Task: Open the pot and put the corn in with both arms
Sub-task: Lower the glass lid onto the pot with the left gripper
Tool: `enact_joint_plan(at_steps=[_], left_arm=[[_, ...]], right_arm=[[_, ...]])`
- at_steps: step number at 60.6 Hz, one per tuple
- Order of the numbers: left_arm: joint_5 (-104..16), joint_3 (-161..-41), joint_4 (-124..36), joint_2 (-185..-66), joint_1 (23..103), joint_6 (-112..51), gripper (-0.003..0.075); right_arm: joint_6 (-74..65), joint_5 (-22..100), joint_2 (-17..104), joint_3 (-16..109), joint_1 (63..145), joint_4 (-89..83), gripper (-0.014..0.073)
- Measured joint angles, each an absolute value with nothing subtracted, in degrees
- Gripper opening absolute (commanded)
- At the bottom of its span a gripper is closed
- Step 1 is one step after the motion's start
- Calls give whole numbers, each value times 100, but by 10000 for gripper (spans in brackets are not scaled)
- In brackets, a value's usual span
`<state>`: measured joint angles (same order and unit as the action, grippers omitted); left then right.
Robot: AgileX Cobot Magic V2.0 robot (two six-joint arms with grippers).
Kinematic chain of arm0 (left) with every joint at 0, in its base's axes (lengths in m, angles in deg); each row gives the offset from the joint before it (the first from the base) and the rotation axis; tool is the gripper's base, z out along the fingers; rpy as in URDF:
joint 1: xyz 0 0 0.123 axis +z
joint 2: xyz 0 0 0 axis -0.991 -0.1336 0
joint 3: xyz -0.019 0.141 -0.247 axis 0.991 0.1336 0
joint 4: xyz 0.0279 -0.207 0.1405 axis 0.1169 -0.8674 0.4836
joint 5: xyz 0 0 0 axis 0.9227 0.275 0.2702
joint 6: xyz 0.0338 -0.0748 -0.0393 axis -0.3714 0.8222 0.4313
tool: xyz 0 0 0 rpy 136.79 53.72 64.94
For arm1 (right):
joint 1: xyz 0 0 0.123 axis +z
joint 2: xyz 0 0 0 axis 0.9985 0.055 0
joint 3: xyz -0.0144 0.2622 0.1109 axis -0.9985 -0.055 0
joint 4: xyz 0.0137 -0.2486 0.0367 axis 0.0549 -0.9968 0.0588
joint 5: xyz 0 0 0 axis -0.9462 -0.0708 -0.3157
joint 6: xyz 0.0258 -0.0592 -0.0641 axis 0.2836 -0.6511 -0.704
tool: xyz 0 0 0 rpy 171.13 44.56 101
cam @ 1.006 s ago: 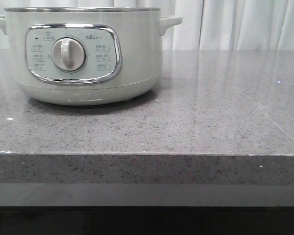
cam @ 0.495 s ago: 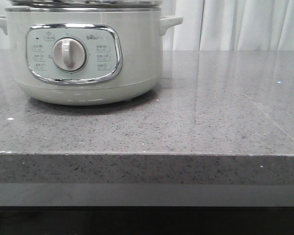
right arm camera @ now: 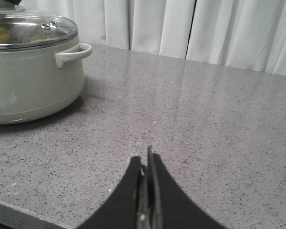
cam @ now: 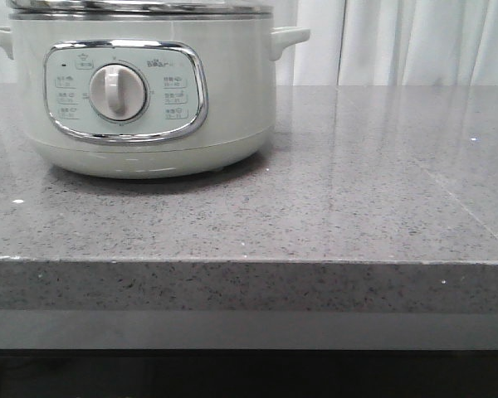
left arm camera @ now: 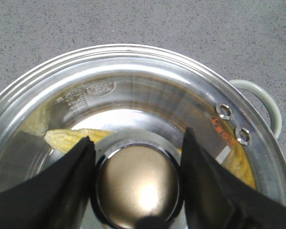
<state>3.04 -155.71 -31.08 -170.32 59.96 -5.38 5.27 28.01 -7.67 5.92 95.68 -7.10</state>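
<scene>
**One pot, one cob, lid on**

One pot (cam: 141,99) stands at ten o'clock on the counter (cam: 332,207), glass lid (left arm camera: 148,81) on its rim. One corn (left arm camera: 74,138) lies inside, seen through the glass. Left gripper (left arm camera: 137,157) brackets the lid knob (left arm camera: 136,186), fingers spread beside it. Right gripper (right arm camera: 147,164), pressed closed and empty, hovers over bare counter. Curtains (right arm camera: 205,28) hang behind.

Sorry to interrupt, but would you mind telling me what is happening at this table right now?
The left gripper straddles the knob of the glass lid, which sits on the pot. The corn shows through the glass, already inside. The right gripper is shut and empty above the grey countertop, off to the pot's side.
</scene>
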Motion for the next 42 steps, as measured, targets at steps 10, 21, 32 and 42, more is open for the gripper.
enact_joint_plan(at_steps=[10, 21, 32, 42], left_arm=[[236, -15544, -3108, -17032, 5996, -538, 384], [-2, -15559, -3119, -17020, 5996, -538, 549], [-52, -15718, -3119, -16917, 5996, -538, 547], [162, -15747, -3119, -16507, 5996, -538, 380]], right_arm=[[527, 2801, -767, 592, 9568, -710, -66], [527, 2801, -767, 592, 9568, -710, -66], [527, 2801, -767, 592, 9568, -710, -66], [527, 2801, -767, 592, 9568, -710, -66]])
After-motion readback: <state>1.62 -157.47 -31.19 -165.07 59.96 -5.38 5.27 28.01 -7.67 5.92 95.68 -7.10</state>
